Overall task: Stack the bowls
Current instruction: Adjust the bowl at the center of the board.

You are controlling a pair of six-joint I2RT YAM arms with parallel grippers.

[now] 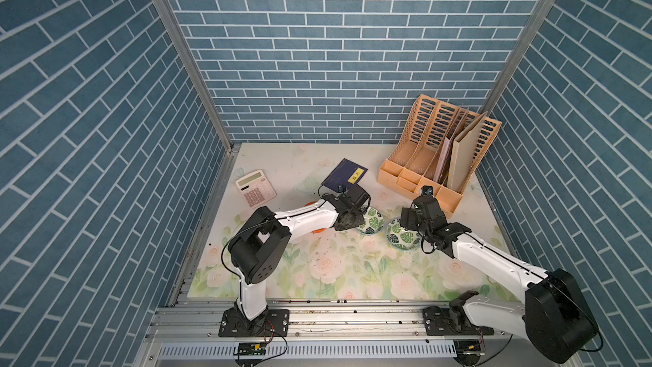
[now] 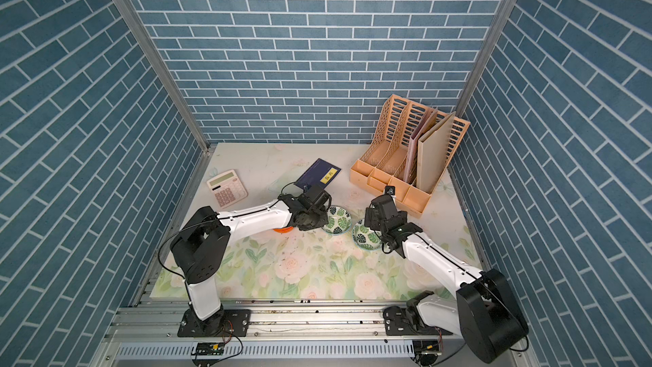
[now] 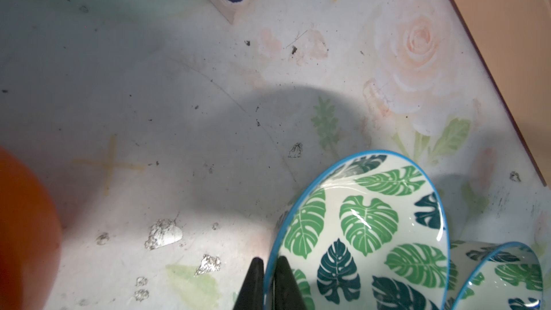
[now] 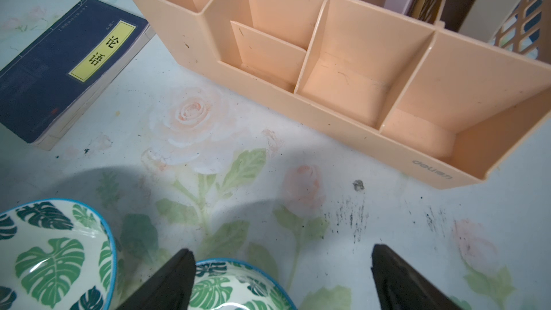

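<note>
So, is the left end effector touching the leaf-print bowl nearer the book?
Touching. The left wrist view shows the left end effector shut on that leaf-print bowl, jaws pinching its blue rim from both sides.

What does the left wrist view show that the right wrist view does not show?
Only left wrist: an orange bowl and the left gripper shut on the rim of one leaf bowl. Only right wrist: the open right gripper, the yellow label on the navy book, the compartments of the organizer. Both: that bowl, the other leaf bowl, the book, the floral table.
</note>
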